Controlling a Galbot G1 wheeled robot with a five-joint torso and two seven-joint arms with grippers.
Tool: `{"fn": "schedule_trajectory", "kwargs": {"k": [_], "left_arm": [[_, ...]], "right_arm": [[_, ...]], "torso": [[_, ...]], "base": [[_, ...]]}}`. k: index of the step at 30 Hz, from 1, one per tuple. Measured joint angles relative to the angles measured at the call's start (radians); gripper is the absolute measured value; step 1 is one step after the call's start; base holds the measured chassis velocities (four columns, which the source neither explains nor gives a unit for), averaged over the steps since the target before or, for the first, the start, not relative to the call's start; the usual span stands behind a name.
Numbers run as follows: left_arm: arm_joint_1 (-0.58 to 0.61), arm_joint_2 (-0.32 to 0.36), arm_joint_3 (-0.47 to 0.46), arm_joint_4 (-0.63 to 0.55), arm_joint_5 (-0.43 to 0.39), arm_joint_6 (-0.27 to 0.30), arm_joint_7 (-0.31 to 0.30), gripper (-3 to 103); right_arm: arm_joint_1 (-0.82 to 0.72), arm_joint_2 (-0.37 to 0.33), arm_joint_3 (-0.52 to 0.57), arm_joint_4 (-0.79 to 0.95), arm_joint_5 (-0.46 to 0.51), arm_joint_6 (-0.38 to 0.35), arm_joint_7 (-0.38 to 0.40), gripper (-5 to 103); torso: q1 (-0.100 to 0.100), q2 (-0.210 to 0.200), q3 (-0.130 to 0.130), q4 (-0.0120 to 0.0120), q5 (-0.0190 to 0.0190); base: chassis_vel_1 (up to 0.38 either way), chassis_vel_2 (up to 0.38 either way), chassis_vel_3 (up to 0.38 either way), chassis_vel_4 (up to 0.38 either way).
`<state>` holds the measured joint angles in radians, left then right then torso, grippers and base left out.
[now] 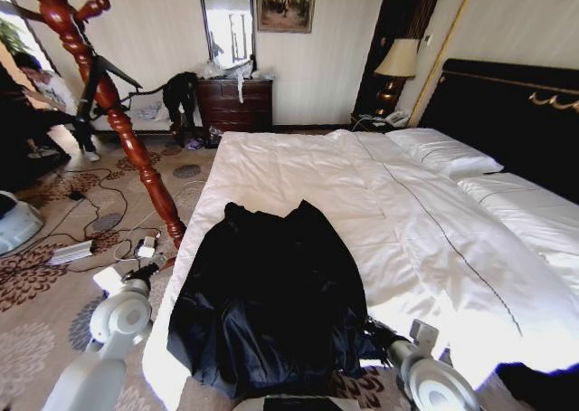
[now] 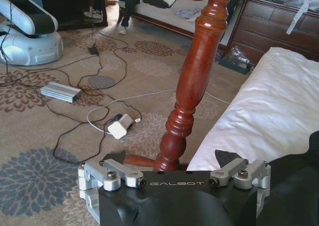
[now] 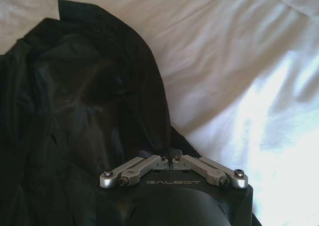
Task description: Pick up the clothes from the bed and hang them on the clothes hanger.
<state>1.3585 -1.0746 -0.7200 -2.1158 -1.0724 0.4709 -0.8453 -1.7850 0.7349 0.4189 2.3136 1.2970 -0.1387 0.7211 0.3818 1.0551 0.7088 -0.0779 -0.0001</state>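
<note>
The clothes (image 1: 271, 302), a long black garment, lie spread on the near left corner of the bed (image 1: 407, 221). My right gripper (image 1: 373, 328) is at the garment's right edge. In the right wrist view its jaws meet, shut on the zipper edge of the clothes (image 3: 75, 111) over the white sheet (image 3: 239, 61). My left gripper (image 1: 145, 271) hovers open beside the bed's left edge, near the foot of the clothes hanger (image 1: 118, 112). From the left wrist view, the left gripper (image 2: 169, 159) faces the red-brown pole (image 2: 192, 86), with the bed (image 2: 264, 111) and a bit of black fabric (image 2: 294, 186) alongside.
Cables, a silver power brick (image 2: 61, 91) and a white plug (image 2: 118, 128) lie on the patterned carpet left of the bed. A white robot base (image 2: 30, 42) stands farther left. A dark dresser (image 1: 235, 103) and a bedside lamp (image 1: 396, 62) line the far wall.
</note>
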Motion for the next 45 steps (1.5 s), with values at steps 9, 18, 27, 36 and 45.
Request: {"fn": "schedule_trajectory", "kwargs": {"k": [9, 18, 27, 36, 45], "left_arm": [[-0.008, -0.006, -0.004, 0.014, 0.002, -0.001, -0.003, 100], [-0.031, -0.018, -0.008, 0.048, 0.005, -0.002, -0.006, 100], [-0.04, -0.025, -0.01, 0.081, 0.016, -0.002, -0.004, 100], [-0.058, -0.023, -0.001, 0.104, 0.019, -0.002, -0.004, 100], [-0.076, -0.03, 0.03, 0.116, 0.033, -0.004, -0.003, 100]], "right_arm": [[0.044, -0.025, -0.025, 0.058, 0.024, 0.093, -0.209, 0], [0.248, -0.116, -0.326, -0.057, 0.007, 0.211, -0.799, 0], [0.501, -0.035, -0.636, -0.268, -0.082, 0.231, -1.077, 0], [0.59, 0.099, -0.674, -0.393, -0.235, 0.238, -1.153, 0], [0.526, 0.14, -0.682, -0.311, -0.203, 0.188, -0.844, 10]], "torso": [[0.0, 0.0, 0.0, 0.0, -0.0001], [0.0, 0.0, 0.0, -0.0001, -0.0003], [0.0, 0.0, 0.0, -0.0001, 0.0002], [0.0, 0.0, 0.0, 0.0, -0.0002], [0.0, 0.0, 0.0, -0.0002, -0.0001]], "base": [[0.0, 0.0, 0.0, 0.0], [0.0, 0.0, 0.0, 0.0], [0.0, 0.0, 0.0, 0.0], [0.0, 0.0, 0.0, 0.0], [0.0, 0.0, 0.0, 0.0]]}}
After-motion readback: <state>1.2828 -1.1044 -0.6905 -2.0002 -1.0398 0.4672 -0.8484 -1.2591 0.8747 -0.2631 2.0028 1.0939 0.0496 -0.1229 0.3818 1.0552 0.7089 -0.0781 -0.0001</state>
